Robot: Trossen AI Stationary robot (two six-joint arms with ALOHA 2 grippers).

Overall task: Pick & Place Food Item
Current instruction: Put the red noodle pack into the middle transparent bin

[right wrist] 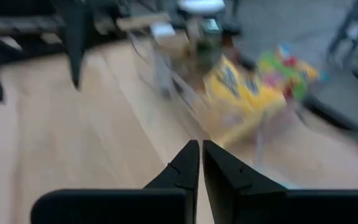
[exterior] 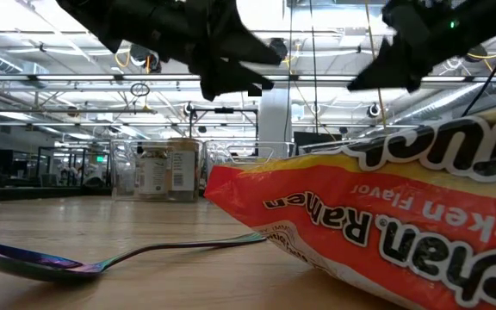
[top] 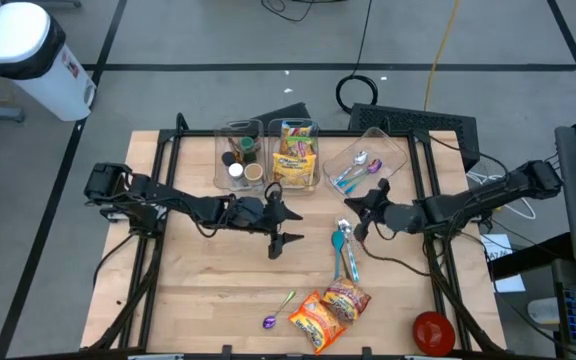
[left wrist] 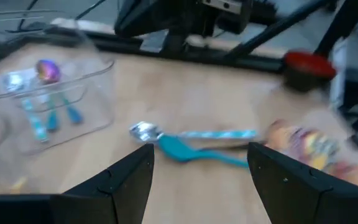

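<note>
High view: ramen packets (top: 330,308) lay on the wooden table (top: 198,290) near its front edge, held by nothing; a purple spoon (top: 278,310) sat just left of them, a red bowl (top: 433,331) to their right, and teal and blue spoons (top: 345,250) just behind them. Left gripper (top: 279,228) hung over mid-table, behind-left of the packets, fingers spread and empty. Right gripper (top: 353,213) was behind the packets, right of the left one, fingers together, nothing in them. Three clear bins at the back: jar bin (top: 238,155), snack bin (top: 295,153) and cutlery bin (top: 365,163). Low view: the ramen packets (exterior: 377,232) filled the foreground right, the purple spoon (exterior: 102,257) flat on the table left of them, both arms overhead and clear of the packets. Left wrist view: wide-apart fingers (left wrist: 126,180) framed the teal and blue spoons (left wrist: 191,144), packets (left wrist: 306,146) blurred beyond them, cutlery bin (left wrist: 48,102) to the side. Right wrist view: the fingertips (right wrist: 194,165) met at the tips, gripping nothing, aimed toward the snack bin (right wrist: 241,93), blurred.
</note>
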